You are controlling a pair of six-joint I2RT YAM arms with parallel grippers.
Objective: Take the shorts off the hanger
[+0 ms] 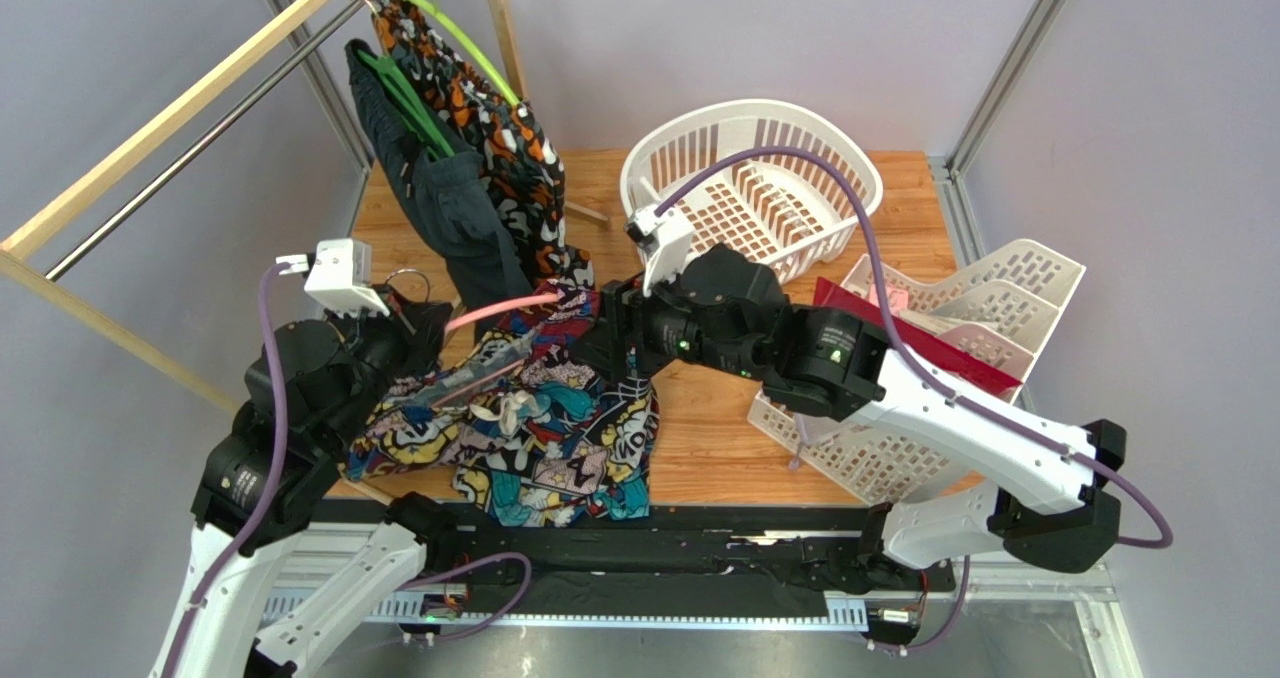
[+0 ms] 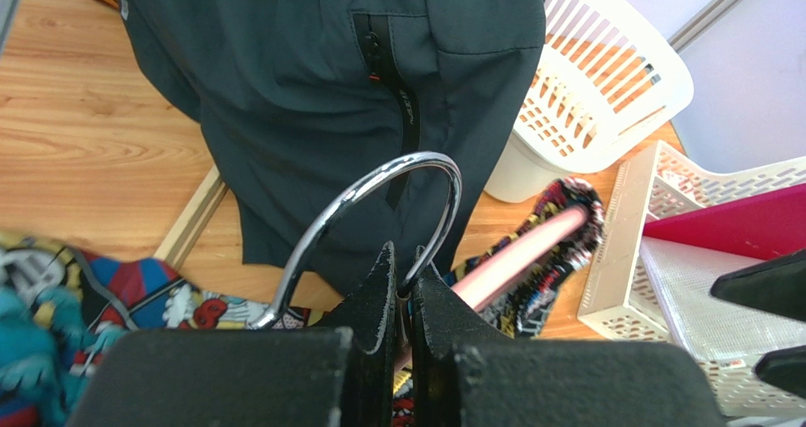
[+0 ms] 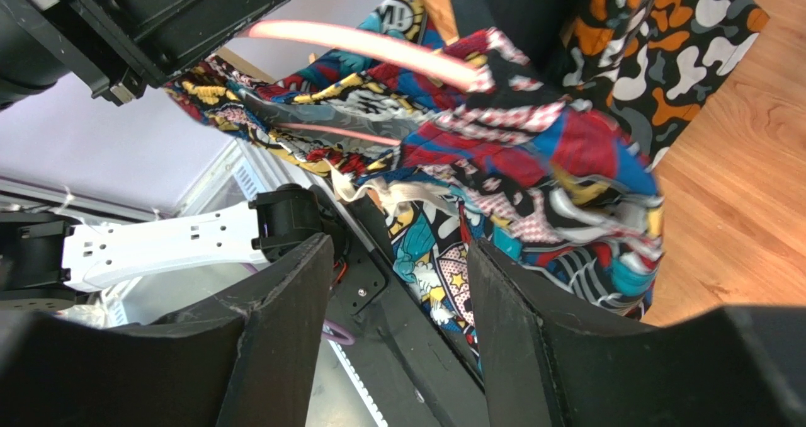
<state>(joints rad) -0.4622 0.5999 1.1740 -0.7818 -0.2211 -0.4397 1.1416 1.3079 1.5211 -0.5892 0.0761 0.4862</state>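
Found the wooden table (image 1: 706, 461) beneath the hanger (image 1: 504, 311), with bare boards showing to the hanger's right. Saw the shorts (image 1: 511, 438) next, by far the biggest of the task's things: spread in a loose heap on the near side of the hanger, with one bunched corner drawn up around the hanger's right end. Judged them not yet off, going by the pink arm running into a fold of the printed cloth in both wrist views and by a second thin pink line among the folds lower down. Noted a dark charcoal garment (image 1: 451, 213) hanging behind the hanger, no part of the job.

Found the right gripper (image 3: 397, 252) just right of the hanger's cloth-covered end, jaws partly open and holding nothing, the print filling the gap ahead. Could not settle any contact between finger and cloth. Found the left gripper (image 2: 402, 266) at the hanger's other end, clamped tight on the base of the metal hook (image 2: 378, 177), jaws all but meeting around the wire.

Reckoned the job to be at its opening stage: hanger secured at the hook, cloth not yet seized. Left to do, by that reading: take hold of the bunched corner, draw it off the pink arm, then free any other threaded part.
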